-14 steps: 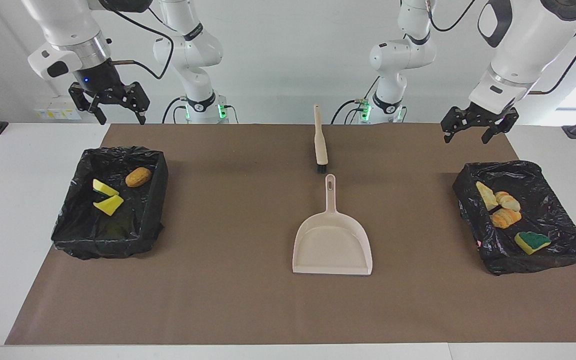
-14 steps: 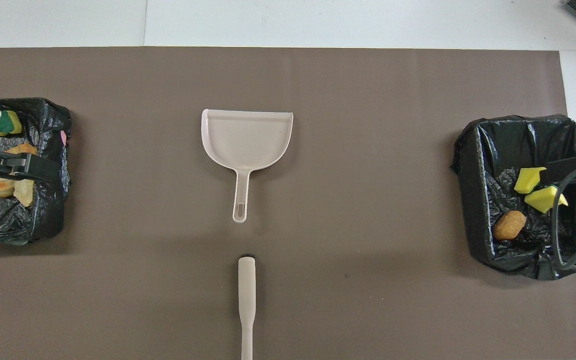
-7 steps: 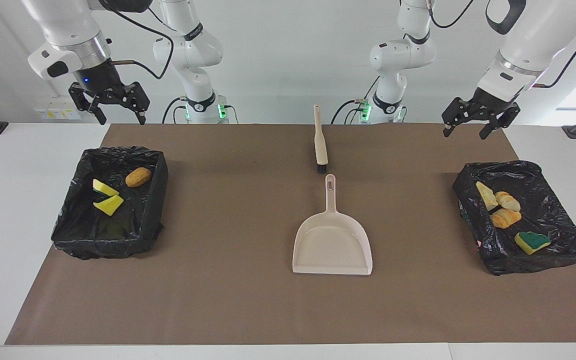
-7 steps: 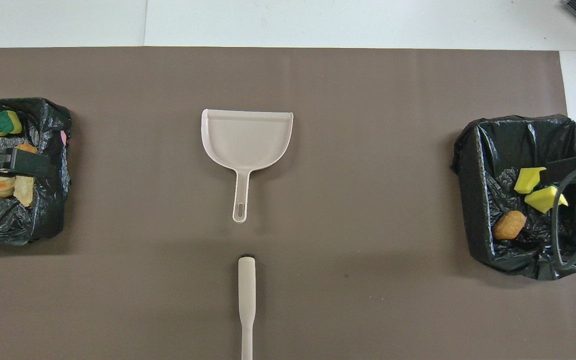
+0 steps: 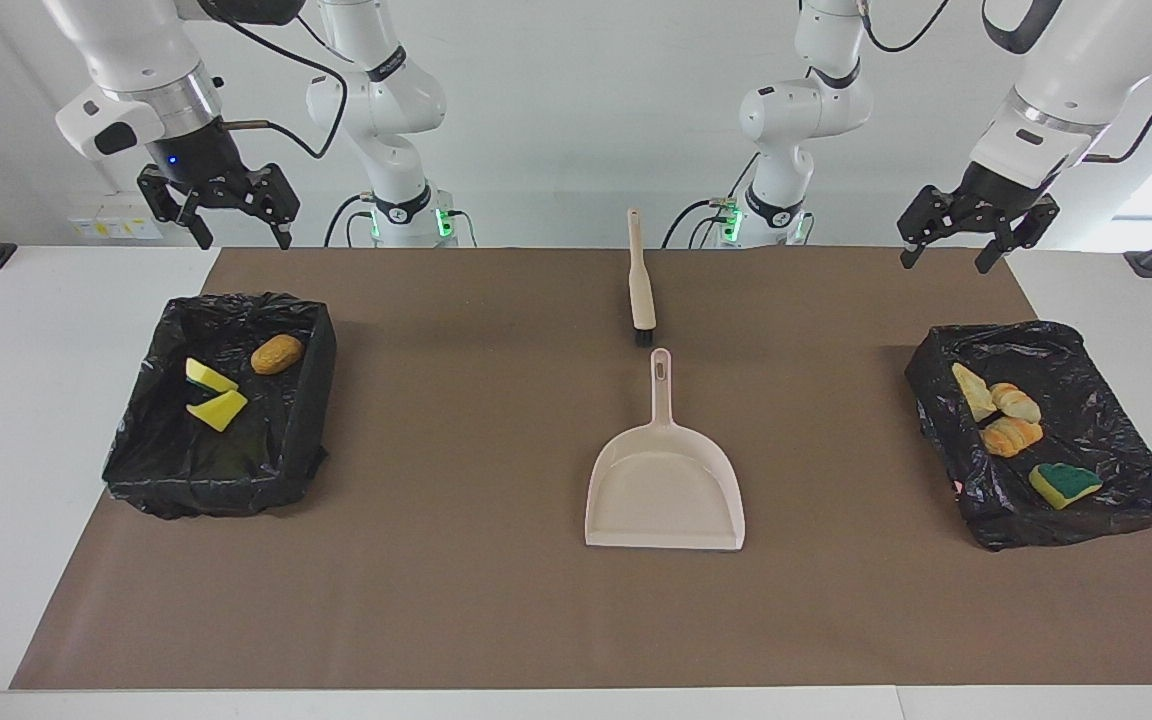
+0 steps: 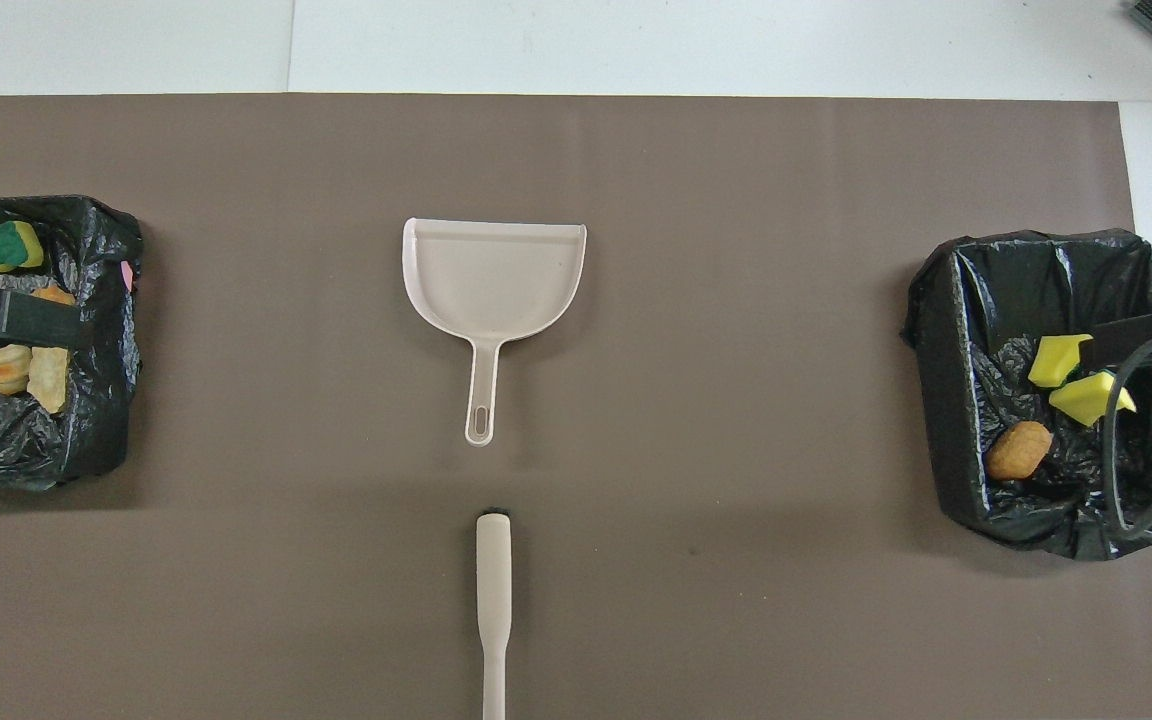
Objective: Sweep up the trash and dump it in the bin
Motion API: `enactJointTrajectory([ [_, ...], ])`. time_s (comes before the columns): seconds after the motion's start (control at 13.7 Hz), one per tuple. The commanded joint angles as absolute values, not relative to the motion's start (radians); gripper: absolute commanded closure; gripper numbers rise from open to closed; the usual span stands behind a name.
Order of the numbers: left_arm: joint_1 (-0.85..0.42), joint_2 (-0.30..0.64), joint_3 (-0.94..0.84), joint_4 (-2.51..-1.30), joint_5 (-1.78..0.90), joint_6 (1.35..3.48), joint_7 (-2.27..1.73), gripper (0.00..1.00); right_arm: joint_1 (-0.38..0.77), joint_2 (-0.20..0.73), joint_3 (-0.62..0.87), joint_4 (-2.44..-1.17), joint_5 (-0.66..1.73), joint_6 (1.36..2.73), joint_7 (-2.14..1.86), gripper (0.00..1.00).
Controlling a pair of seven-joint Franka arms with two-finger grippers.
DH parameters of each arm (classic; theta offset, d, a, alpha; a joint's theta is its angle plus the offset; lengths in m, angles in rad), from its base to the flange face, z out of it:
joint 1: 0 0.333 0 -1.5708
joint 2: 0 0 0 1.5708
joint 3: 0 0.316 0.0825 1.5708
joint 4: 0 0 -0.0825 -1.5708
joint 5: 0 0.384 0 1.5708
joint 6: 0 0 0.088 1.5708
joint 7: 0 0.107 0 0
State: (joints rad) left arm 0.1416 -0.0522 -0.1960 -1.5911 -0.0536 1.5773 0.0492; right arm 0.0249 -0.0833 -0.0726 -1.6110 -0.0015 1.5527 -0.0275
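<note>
All the trash lies in two black-lined bins. The bin [image 5: 308, 420] at the right arm's end holds two yellow sponge chunks [image 5: 216, 408] and a tan lump [image 5: 276, 353]. The bin [image 5: 1126, 440] at the left arm's end holds a yellow wedge [image 5: 971, 390], two bread-like lumps [image 5: 1012, 435] and a green-topped sponge [image 5: 1064, 483]. My right gripper [image 5: 241, 243] hangs open and empty in the air over its bin's near edge. My left gripper [image 5: 946, 265] hangs open and empty above its bin.
A beige dustpan [image 5: 664, 480] lies mid-mat with its handle toward the robots. A beige brush [image 5: 640, 280] lies nearer to the robots, in line with that handle. A brown mat [image 5: 456, 600] covers the white table.
My left gripper has risen and drawn back toward the left arm's end of the table. The right arm has not moved. Nothing on the table has shifted.
</note>
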Motion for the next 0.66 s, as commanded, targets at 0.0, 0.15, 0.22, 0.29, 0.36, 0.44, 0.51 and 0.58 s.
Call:
enactJointTrajectory([
  [0.0, 0.155, -0.058, -0.202, -1.586, -0.034, 1.565, 0.064, 0.00, 0.023, -0.095, -0.072, -1.614, -0.008, 1.543, -0.055, 0.00],
  [0.15, 0.156, -0.060, -0.202, -1.588, -0.034, 1.563, 0.063, 0.00, 0.023, -0.095, -0.072, -1.614, -0.008, 1.542, -0.055, 0.00],
  [0.22, 0.155, -0.063, -0.204, -1.588, -0.034, 1.563, 0.063, 0.00, 0.023, -0.095, -0.072, -1.614, -0.008, 1.542, -0.055, 0.00],
  [0.29, 0.156, -0.064, -0.204, -1.591, -0.034, 1.563, 0.063, 0.00, 0.023, -0.095, -0.072, -1.614, -0.008, 1.542, -0.055, 0.00],
  [0.36, 0.156, -0.066, -0.204, -1.592, -0.034, 1.559, 0.063, 0.00, 0.023, -0.095, -0.072, -1.612, -0.009, 1.543, -0.055, 0.00],
  [0.44, 0.156, -0.066, -0.203, -1.592, -0.034, 1.557, 0.063, 0.00, 0.023, -0.095, -0.074, -1.614, -0.011, 1.542, -0.055, 0.00],
  [0.51, 0.163, -0.066, -0.202, -1.592, -0.034, 1.559, 0.061, 0.00, 0.023, -0.094, -0.075, -1.612, -0.009, 1.546, -0.055, 0.00],
  [0.58, 0.164, -0.066, -0.202, -1.592, -0.034, 1.559, 0.061, 0.00, 0.023, -0.095, -0.077, -1.614, -0.012, 1.539, -0.058, 0.00],
])
